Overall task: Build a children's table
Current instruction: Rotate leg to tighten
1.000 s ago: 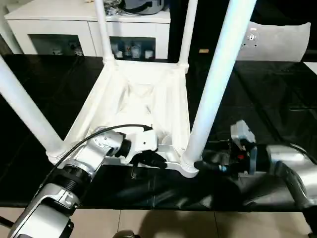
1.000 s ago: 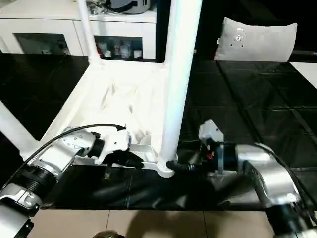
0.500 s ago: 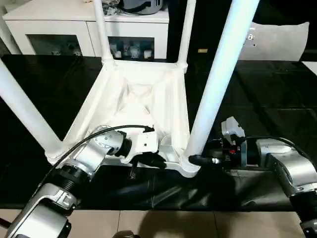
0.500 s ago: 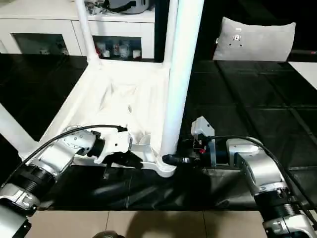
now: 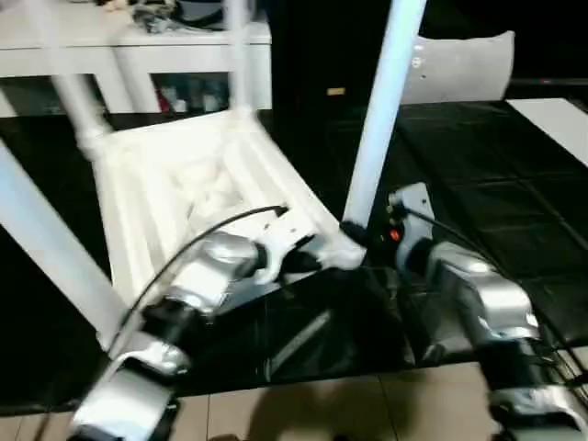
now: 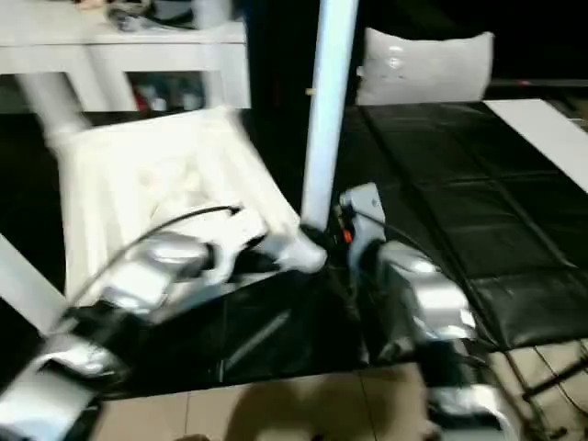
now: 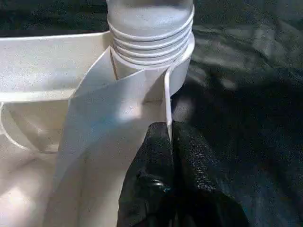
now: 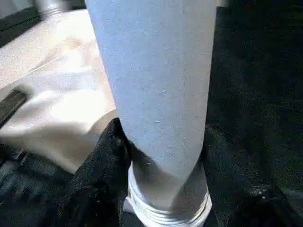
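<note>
Both grippers sit at the near corner of the upturned table top [image 5: 193, 175] on the black work table [image 5: 514, 175]: left gripper [image 7: 170, 137] pinched shut on the top's thin rim, right gripper [image 8: 161, 142] clamped around the base of the upright leg [image 5: 381, 110] rising from its socket.

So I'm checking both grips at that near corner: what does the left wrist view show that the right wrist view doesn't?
Left wrist view: the left end effector shut on a thin rib of the table top, beside the ringed corner socket. Right wrist view: the right end effector with a finger on each side of the leg, just above the socket. Both show that leg's foot, the table top and the black work table.
</note>
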Motion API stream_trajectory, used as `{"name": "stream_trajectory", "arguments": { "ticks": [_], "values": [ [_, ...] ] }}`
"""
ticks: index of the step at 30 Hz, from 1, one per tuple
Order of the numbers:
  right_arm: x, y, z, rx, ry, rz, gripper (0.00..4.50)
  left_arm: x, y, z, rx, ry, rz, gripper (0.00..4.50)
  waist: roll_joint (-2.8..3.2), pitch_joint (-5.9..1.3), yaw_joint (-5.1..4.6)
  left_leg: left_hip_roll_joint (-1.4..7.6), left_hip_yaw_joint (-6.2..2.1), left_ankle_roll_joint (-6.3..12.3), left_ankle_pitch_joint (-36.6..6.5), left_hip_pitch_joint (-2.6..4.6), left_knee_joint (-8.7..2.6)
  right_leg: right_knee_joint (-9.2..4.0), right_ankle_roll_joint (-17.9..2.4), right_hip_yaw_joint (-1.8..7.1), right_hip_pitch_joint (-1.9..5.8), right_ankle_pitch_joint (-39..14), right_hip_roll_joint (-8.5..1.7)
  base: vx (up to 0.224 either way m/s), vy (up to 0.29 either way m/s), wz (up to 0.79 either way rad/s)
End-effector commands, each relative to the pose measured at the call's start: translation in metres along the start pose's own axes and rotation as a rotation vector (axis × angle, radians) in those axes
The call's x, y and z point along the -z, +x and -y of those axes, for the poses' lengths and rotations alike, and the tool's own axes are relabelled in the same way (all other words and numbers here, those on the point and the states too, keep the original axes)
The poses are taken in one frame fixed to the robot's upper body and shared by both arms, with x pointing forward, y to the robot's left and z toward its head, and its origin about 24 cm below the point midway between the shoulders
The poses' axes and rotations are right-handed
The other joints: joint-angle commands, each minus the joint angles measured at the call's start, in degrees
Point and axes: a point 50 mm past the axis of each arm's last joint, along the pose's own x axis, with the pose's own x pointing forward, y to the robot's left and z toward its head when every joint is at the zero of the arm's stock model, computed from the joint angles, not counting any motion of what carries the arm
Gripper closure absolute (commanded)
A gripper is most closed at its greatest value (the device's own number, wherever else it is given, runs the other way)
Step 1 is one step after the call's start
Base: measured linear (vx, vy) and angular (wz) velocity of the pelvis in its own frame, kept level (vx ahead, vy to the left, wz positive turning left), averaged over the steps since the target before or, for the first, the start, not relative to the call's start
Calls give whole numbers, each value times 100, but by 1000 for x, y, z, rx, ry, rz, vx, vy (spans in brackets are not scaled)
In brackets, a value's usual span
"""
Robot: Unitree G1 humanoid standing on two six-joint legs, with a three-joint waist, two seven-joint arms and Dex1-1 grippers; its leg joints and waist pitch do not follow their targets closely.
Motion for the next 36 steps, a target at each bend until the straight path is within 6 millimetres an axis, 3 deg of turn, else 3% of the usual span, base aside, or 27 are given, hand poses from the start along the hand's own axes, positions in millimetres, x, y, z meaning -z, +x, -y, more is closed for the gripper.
{"name": "stream_trajectory", "arguments": {
  "ticks": [1, 3, 7, 8, 10, 11, 12, 14, 17, 20, 22, 23, 24, 28, 34, 36],
  "values": [
    [10, 3, -4, 4, 23, -36, 223, -16, 9, 11, 62, 73, 38, 450, 52, -310, 13, 468, -339, -156, -2608, 121, -493, -585, -300, 313, 151, -3118, -578, 0, 0, 0],
    [6, -1, -3, -6, 41, 10, 189, -13, 7, 10, 62, 104, 26, 450, 47, -319, 36, 475, -328, -104, -2458, 95, -502, -559, -368, 358, 164, -2951, -600, 0, 0, 0],
    [7, -13, 0, -44, -27, 4, 162, -3, -1, 6, 61, 146, 2, 450, 45, -366, 141, 507, -284, -31, -1847, 49, -513, -415, -711, 448, 204, -2104, -602, 0, 0, 0],
    [9, -19, 3, -65, -67, -6, 143, 2, -6, 5, 71, 182, -5, 450, 44, -368, 208, 522, -262, 39, -1672, 52, -504, -391, -751, 472, 204, -1922, -609, 0, 0, 0],
    [9, -23, 7, -68, -71, -3, 134, 6, -9, 4, 86, 189, -17, 450, 39, -379, 241, 506, -238, 108, -1466, 23, -489, -360, -841, 490, 221, -1798, -617, 0, 0, 0],
    [9, -29, 13, -71, -77, 1, 117, 13, -15, 3, 106, 201, -37, 450, -4, -408, 283, 495, -235, 165, -1206, -20, -467, -300, -890, 497, 255, -1595, -622, 0, 0, 0],
    [9, -33, 15, -91, -83, 2, 108, 15, -17, 3, 110, 207, -35, 450, 21, -408, 328, 496, -214, 245, -998, -20, -447, -267, -947, 507, 230, -1422, -618, 0, 0, 0],
    [9, -37, 16, -113, -91, 2, 90, 16, -20, 2, 112, 214, -30, 450, 23, -398, 366, 495, -205, 316, -912, -25, -442, -271, -929, 491, 245, -1437, -604, 0, 0, 0],
    [8, -57, 14, -284, -131, -12, 73, 15, -30, -4, 100, 175, 14, 450, 30, -397, 411, 539, -213, 372, -939, -13, -451, -261, -878, 488, 242, -1542, -592, 0, 0, 0],
    [11, -64, 19, -301, -200, -35, 39, 18, -35, -6, 107, 160, 18, 450, -11, -384, 434, 526, -210, 369, -1000, -16, -464, -287, -831, 473, 236, -1728, -583, 0, 0, 0],
    [11, -67, 19, -331, -155, -35, 35, 20, -37, -8, 106, 145, 10, 450, -5, -375, 421, 506, -213, 328, -1087, -8, -463, -315, -807, 469, 239, -1949, -591, 0, 0, 0],
    [11, -68, 19, -337, -147, -35, 30, 21, -37, -8, 105, 136, 6, 407, -8, -372, 417, 503, -210, 330, -1130, 6, -457, -335, -790, 465, 233, -2082, -594, 0, 0, 0],
    [11, -68, 20, -332, -158, -43, 15, 22, -38, -10, 93, 135, 0, 396, -8, -371, 407, 501, -216, 323, -1125, -1, -460, -346, -749, 457, 234, -2173, -587, 0, 0, 0],
    [12, -67, 20, -321, -189, -41, 0, 25, -39, -11, 72, 153, -14, 380, -13, -384, 402, 510, -226, 308, -1068, 8, -460, -334, -719, 459, 220, -2095, -577, 0, 0, 0],
    [9, -63, 20, -302, -224, -29, 0, 28, -38, -11, 72, 145, -23, 380, -8, -391, 415, 504, -215, 332, -983, 2, -451, -312, -788, 463, 227, -1944, -579, 0, 0, 0],
    [7, -64, 19, -323, -217, -32, 0, 28, -38, -11, 74, 139, -24, 403, -7, -390, 416, 505, -215, 347, -993, 0, -450, -313, -795, 463, 228, -1939, -580, 0, 0, 0]
  ]
}}
